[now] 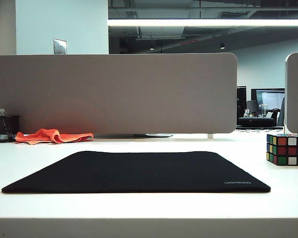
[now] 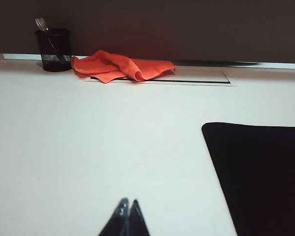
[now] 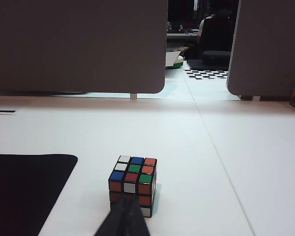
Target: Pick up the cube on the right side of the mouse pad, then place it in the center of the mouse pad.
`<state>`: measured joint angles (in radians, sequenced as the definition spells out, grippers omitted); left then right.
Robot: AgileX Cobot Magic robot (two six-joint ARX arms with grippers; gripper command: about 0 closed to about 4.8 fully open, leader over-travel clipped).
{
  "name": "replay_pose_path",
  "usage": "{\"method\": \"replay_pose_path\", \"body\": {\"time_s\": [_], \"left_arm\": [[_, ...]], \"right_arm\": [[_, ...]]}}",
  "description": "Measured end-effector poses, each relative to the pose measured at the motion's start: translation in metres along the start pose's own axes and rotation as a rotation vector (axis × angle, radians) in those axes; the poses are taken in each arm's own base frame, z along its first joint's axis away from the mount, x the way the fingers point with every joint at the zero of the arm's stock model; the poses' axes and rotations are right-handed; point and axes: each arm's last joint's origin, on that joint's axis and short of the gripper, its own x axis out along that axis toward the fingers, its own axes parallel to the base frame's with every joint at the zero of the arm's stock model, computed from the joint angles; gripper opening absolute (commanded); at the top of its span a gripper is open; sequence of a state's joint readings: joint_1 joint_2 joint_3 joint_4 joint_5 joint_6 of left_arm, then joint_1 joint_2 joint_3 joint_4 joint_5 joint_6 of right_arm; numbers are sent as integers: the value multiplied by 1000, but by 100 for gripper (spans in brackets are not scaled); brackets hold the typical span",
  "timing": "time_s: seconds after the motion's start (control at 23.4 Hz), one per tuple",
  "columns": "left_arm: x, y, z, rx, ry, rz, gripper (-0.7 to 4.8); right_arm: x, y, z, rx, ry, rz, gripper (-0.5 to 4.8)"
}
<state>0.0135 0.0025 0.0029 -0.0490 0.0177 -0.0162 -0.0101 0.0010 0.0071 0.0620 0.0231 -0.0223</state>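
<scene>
Claws (image 2: pixel 127 216) (image 3: pixel 127 216) closed, visible only from wrists; cube (image 3: pixel 133 184) untouched.

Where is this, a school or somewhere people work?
Probably an office. A grey desk divider stands behind the white table, a pen holder sits at the back, and monitors show in the room beyond.

A ceiling light strip (image 1: pixel 207 22) glares brightly in the exterior view; the counter (image 1: pixel 139 208) looks washed out. Both wrist views are dimmer, partitions dark, edges slightly soft.
</scene>
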Motion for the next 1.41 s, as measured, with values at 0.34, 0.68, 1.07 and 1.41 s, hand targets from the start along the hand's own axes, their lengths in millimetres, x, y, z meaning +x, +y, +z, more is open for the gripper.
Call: {"method": "replay_pose_path", "body": {"time_s": [0.34, 0.68, 1.07, 1.41], "left_arm": [[0, 0, 0, 0, 0, 0, -5], [-17, -7, 50, -51, -88, -205, -5], [-25, -10, 100, 12, 20, -294, -5], [11, -13, 114, -19, 263, -398, -5]], "right_arm": [[0, 0, 0, 0, 1, -1, -1], [0, -3, 0, 2, 2, -99, -1], [-8, -4, 34, 49, -7, -107, -2], [-16, -5, 56, 47, 89, -105, -2]]}}
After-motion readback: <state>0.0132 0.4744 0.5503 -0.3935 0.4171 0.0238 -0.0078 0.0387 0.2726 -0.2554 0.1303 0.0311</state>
